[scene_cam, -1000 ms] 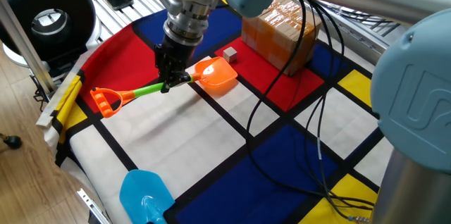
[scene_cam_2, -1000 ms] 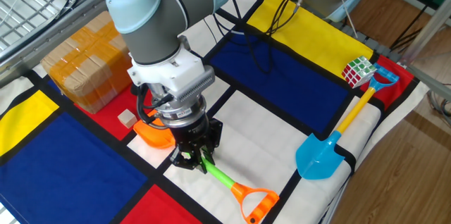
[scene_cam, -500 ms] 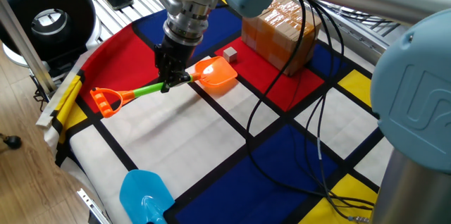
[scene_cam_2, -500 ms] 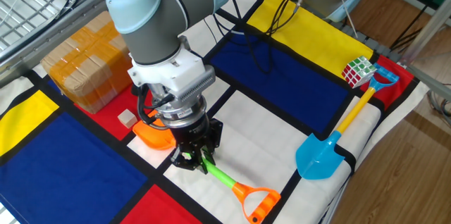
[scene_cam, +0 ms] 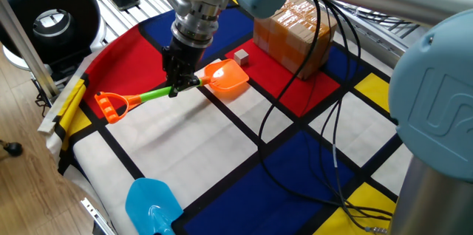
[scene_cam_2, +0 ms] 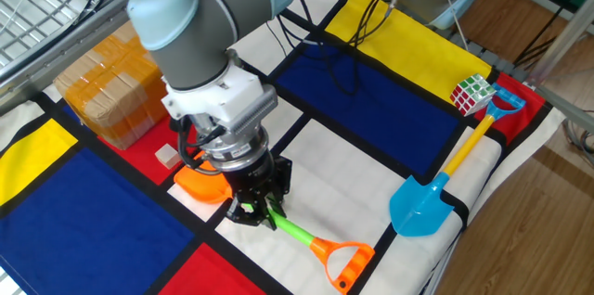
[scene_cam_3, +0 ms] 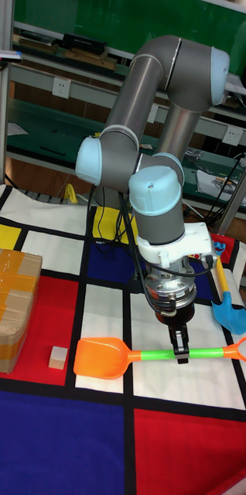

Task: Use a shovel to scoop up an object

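Clamped on the green shaft of the shovel (scene_cam_3: 154, 356), gripper (scene_cam_3: 182, 353) fully closed; blade no closer to the object (scene_cam_3: 57, 357) than a second ago; cube just left of blade, apart; colour-block cloth (scene_cam_3: 61, 441); cardboard box (scene_cam_3: 7, 305) far left; workshop benches behind.
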You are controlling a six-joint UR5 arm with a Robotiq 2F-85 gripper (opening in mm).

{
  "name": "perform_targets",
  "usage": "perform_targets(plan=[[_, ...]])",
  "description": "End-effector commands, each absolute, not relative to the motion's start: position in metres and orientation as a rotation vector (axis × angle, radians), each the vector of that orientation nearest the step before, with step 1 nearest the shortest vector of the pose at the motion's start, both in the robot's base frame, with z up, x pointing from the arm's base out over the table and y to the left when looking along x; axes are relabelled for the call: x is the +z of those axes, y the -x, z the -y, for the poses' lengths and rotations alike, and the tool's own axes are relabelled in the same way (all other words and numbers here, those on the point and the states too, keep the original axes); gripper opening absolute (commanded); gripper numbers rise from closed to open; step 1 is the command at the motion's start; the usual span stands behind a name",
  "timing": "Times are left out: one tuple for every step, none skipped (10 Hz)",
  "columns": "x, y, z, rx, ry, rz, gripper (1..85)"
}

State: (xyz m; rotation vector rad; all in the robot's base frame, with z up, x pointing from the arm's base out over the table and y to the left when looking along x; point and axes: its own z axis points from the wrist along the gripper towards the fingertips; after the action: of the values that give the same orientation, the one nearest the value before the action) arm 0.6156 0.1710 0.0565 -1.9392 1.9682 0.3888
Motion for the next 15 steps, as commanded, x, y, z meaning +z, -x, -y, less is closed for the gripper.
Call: perform_targets(plan=[[0.054,-0.626,-0.160,0.362,1.899,-2.024,1.0],[0.053,-0.628,-0.157,0.344,1.882,-2.047,1.0],[0.053,-0.630,-0.156,0.333,1.875,-2.052,1.0],[0.053,-0.630,-0.157,0.341,1.870,-2.052,1.0],[0.053,-0.630,-0.156,0.337,1.872,-2.055,1.0],[0.051,-0.630,-0.153,0.322,1.878,-2.063,1.0],[0.051,-0.630,-0.152,0.321,1.868,-2.078,1.0],[0.051,-0.632,-0.152,0.320,1.848,-2.096,1.0],[0.050,-0.634,-0.148,0.300,1.840,-2.114,1.0],[0.048,-0.637,-0.142,0.269,1.826,-2.140,1.0],[0.047,-0.639,-0.138,0.241,1.820,-2.154,1.0],[0.046,-0.641,-0.134,0.220,1.818,-2.162,1.0],[0.046,-0.643,-0.135,0.218,1.805,-2.164,1.0],[0.047,-0.644,-0.137,0.228,1.787,-2.168,1.0],[0.047,-0.643,-0.136,0.229,1.789,-2.174,1.0]])
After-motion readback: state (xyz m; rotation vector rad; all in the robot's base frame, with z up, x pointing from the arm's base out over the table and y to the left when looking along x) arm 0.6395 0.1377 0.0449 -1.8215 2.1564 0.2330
